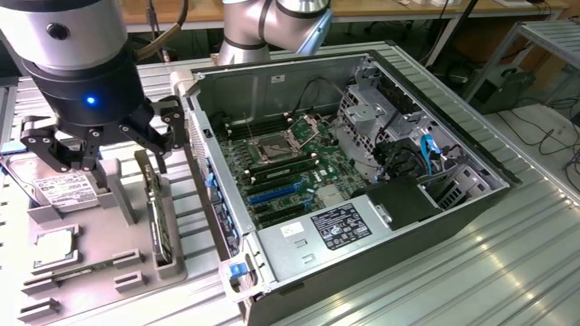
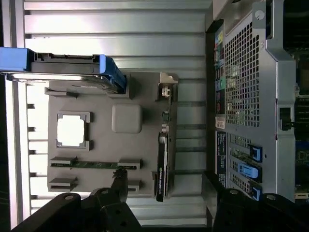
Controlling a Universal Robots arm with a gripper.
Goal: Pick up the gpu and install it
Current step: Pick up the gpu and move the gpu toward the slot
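Observation:
The gpu (image 1: 159,219) stands on its edge in a slot of the grey parts tray (image 1: 104,241), on the exterior view's left of the open computer case (image 1: 435,163). In the wrist view the gpu (image 2: 163,162) appears as a thin dark card with its silver bracket at one end. My gripper (image 1: 104,153) hangs above the tray's back part, a little above and behind the gpu. It is open, with its black fingers spread wide and nothing between them. In the wrist view the gripper (image 2: 166,193) straddles the line of the card without touching it.
A hard drive (image 1: 56,187) with a white label, a processor chip (image 1: 54,246) and a narrow memory stick (image 1: 77,274) also sit in the tray. Inside the case, the motherboard's blue slots (image 1: 272,193) lie open upward. The case wall (image 1: 204,170) rises right beside the tray.

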